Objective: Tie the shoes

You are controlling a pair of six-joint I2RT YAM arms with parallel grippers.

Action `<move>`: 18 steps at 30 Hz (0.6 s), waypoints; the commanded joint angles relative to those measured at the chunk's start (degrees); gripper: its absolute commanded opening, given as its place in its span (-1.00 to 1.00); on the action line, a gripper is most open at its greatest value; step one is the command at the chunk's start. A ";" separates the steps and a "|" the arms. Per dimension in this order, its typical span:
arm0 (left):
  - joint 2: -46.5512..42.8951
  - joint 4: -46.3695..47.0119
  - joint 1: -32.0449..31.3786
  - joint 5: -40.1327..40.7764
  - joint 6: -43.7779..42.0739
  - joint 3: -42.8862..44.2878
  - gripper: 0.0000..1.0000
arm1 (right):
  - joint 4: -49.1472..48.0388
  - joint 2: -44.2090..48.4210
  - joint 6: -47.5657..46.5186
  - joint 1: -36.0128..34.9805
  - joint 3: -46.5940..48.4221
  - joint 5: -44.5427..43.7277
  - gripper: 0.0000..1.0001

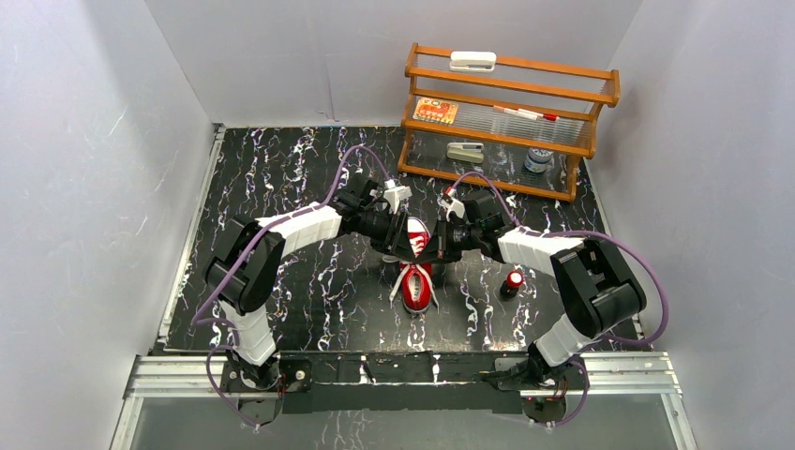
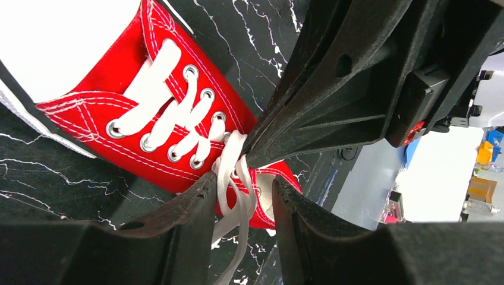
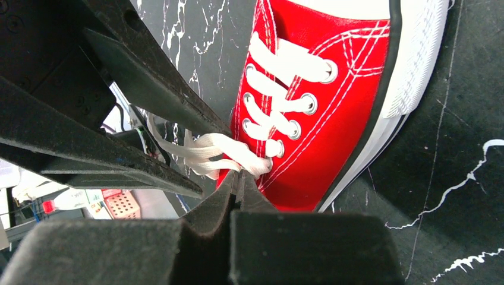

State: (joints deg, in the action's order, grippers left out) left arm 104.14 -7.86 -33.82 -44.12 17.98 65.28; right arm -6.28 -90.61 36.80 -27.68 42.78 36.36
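Note:
The red sneaker (image 1: 418, 284) with white sole and toe cap lies mid-table, toe away from the arm bases. Both grippers meet over its tongue end. My left gripper (image 1: 403, 244) is open; in the left wrist view (image 2: 243, 190) the white laces (image 2: 233, 178) hang between its spread fingers, beside the red canvas (image 2: 107, 83). My right gripper (image 1: 441, 244) is shut; in the right wrist view (image 3: 241, 178) its tips pinch the laces (image 3: 208, 148) at the top eyelets of the shoe (image 3: 333, 130). The right gripper's closed fingers (image 2: 309, 119) cross the left wrist view.
A small red-and-black cylinder (image 1: 513, 283) stands right of the shoe. A wooden shelf rack (image 1: 506, 122) with small items sits at the back right. White walls enclose the black marbled table (image 1: 281, 187).

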 commanded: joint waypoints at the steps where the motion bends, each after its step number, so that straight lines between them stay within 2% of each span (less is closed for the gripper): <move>1: -2.13 -0.78 0.09 -2.80 -0.77 -0.28 -0.22 | -2.94 0.03 0.56 -0.16 1.07 0.28 -1.00; 3: -2.35 -0.71 0.12 -2.77 -1.18 -0.24 -0.21 | -2.78 0.15 0.47 -0.14 1.12 0.16 -1.00; 6: -1.55 -1.46 0.08 -2.34 -1.34 0.49 -0.42 | -2.68 0.21 0.48 -0.18 1.29 0.27 -1.00; 12: -0.13 -2.33 -0.38 -0.24 -2.08 1.27 -0.67 | -2.35 0.91 0.49 -0.18 1.34 0.55 -1.00; 15: 0.27 -3.83 -1.11 1.54 -3.73 2.38 -0.73 | -2.33 1.31 0.55 -0.13 1.40 0.75 -1.00; 18: 0.19 -4.44 -1.58 4.78 -4.54 2.88 -0.91 | -2.39 1.31 0.48 -0.14 1.75 2.01 -1.00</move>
State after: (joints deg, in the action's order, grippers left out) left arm 104.60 -9.91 -34.41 -42.33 15.68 65.65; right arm -6.59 -90.61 37.32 -27.68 42.78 36.42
